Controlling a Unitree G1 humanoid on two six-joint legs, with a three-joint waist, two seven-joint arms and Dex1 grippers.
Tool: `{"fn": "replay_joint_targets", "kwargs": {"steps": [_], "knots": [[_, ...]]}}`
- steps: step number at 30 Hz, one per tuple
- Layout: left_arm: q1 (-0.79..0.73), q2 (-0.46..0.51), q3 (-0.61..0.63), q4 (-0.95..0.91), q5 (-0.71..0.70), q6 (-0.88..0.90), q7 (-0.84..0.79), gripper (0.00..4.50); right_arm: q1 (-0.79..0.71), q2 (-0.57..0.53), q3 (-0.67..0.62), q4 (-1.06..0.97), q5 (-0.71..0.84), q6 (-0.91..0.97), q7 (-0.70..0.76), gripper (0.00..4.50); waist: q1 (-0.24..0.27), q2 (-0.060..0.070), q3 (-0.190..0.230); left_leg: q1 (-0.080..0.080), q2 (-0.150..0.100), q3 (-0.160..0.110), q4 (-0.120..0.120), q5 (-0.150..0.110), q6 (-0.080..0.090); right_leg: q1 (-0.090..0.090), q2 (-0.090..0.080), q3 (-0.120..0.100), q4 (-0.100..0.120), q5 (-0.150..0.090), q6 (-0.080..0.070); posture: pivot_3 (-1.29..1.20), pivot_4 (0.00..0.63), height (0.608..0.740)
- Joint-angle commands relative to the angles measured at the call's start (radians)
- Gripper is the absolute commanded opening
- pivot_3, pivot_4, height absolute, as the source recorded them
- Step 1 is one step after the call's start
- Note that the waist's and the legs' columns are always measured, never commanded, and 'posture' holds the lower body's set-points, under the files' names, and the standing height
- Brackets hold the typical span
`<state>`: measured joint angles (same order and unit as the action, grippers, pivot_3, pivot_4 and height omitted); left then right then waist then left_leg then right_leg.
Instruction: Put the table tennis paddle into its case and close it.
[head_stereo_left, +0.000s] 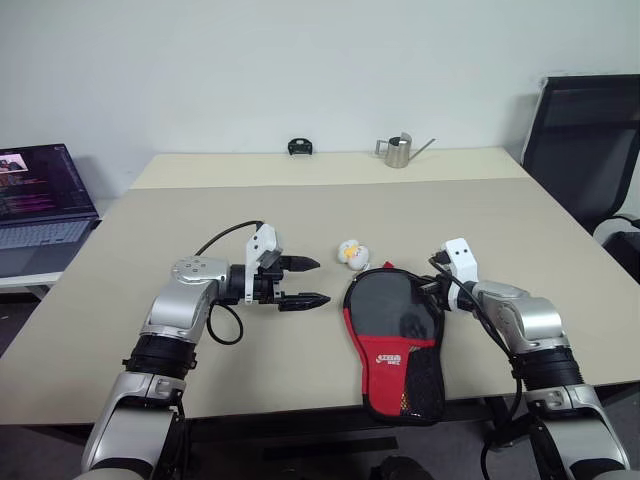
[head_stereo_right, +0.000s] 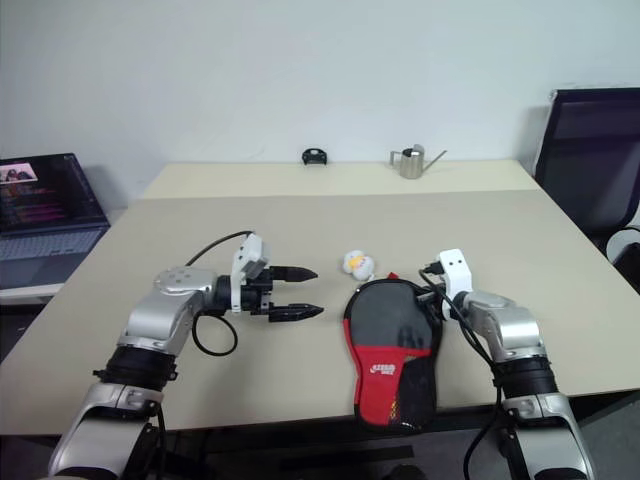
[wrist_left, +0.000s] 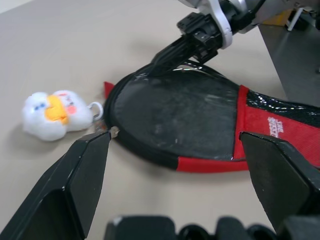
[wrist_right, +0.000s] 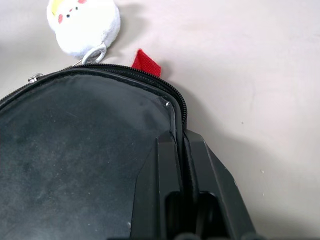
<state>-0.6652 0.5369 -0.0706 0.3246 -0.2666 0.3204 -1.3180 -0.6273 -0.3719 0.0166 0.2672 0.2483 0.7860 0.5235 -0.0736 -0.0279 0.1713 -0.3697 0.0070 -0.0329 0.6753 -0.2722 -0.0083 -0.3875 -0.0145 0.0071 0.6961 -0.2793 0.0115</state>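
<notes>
Black fingertips of our right gripper (wrist_right: 181, 142) pinch the case (head_stereo_left: 395, 335) rim to zip it; left gripper (head_stereo_left: 305, 282) waits spread.

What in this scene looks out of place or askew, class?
Little stands out. The case lies flat but overhangs the table's near edge at its handle end. A small plush charm hangs by a ring from its rounded end. The right gripper is shut at the zipper edge.

Black-and-red case (head_stereo_left: 392, 335), white-and-yellow plush charm (head_stereo_left: 351, 253), beige table (head_stereo_left: 300, 210)
</notes>
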Motion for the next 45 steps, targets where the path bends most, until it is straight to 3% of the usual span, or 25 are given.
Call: {"fn": "replay_joint_targets", "kwargs": {"steps": [1, 7, 10, 14, 18, 23, 32, 45], "knots": [[-0.007, 0.01, 0.009, -0.037, -0.019, -0.002, 0.005, 4.5, -0.031, 0.021, 0.024, 0.007, -0.007, -0.031, 0.02, 0.05, -0.001, -0.001, 0.001, 0.002, 0.002, 0.003, -0.001, 0.0, 0.0, 0.0, 0.002, 0.002, 0.0, 0.0, -0.001, 0.0, 0.15, 0.74], [-0.005, 0.004, 0.001, -0.04, -0.021, -0.003, 0.009, 4.5, -0.019, 0.013, 0.041, -0.051, -0.01, -0.017, 0.033, 0.05, -0.009, -0.001, 0.001, 0.006, 0.006, 0.01, -0.011, 0.0, 0.0, -0.002, 0.007, 0.01, -0.003, 0.001, -0.001, 0.0, 0.15, 0.74], [-0.004, 0.002, -0.001, -0.044, -0.023, -0.001, 0.008, 4.5, -0.006, 0.002, 0.031, -0.103, -0.004, 0.005, 0.029, 0.72, -0.009, 0.0, 0.001, 0.005, 0.006, 0.011, -0.013, 0.0, 0.0, -0.003, 0.007, 0.01, -0.006, 0.001, -0.003, 0.0, 0.15, 0.74], [-0.002, 0.0, -0.004, -0.048, -0.024, -0.001, 0.006, 4.5, 0.021, -0.011, -0.005, -0.214, 0.022, 0.064, 0.011, 2.13, 0.0, 0.0, 0.001, 0.001, 0.007, 0.01, -0.014, 0.0, 0.0, -0.004, 0.007, 0.009, -0.01, 0.003, -0.006, 0.0, 0.15, 0.74], [0.001, -0.005, -0.009, -0.055, -0.027, 0.002, 0.006, 4.5, 0.06, -0.03, -0.036, -0.356, 0.052, 0.122, 0.002, 3.51, 0.02, 0.0, 0.001, -0.018, 0.006, 0.01, -0.013, 0.0, -0.001, -0.021, 0.005, 0.008, -0.013, 0.004, -0.006, 0.0, 0.15, 0.74], [0.003, -0.021, -0.02, -0.075, -0.034, 0.008, 0.003, 4.5, 0.107, -0.063, -0.128, -0.52, 0.13, 0.194, -0.001, 3.51, 0.046, 0.0, 0.001, -0.031, 0.004, 0.01, -0.013, 0.0, -0.001, -0.031, 0.002, 0.006, -0.015, 0.004, -0.006, 0.0, 0.15, 0.74], [0.004, -0.108, -0.117, -0.099, 0.01, -0.042, 0.014, 4.5, 0.167, -0.105, -0.29, -0.734, 0.371, 0.344, 0.033, 3.51, 0.05, 0.0, 0.001, -0.03, 0.003, 0.01, -0.012, 0.0, -0.001, -0.03, 0.001, 0.006, -0.014, 0.004, -0.006, 0.0, 0.15, 0.74], [-0.131, -0.332, -0.234, 0.276, 0.202, -0.349, 0.167, 4.5, 0.186, -0.149, -0.342, -0.733, 0.457, 0.337, -0.016, 3.51, 0.047, 0.0, 0.001, -0.028, 0.003, 0.01, -0.012, 0.0, 0.0, -0.026, 0.002, 0.006, -0.015, 0.004, -0.006, 0.0, 0.15, 0.74]]}}
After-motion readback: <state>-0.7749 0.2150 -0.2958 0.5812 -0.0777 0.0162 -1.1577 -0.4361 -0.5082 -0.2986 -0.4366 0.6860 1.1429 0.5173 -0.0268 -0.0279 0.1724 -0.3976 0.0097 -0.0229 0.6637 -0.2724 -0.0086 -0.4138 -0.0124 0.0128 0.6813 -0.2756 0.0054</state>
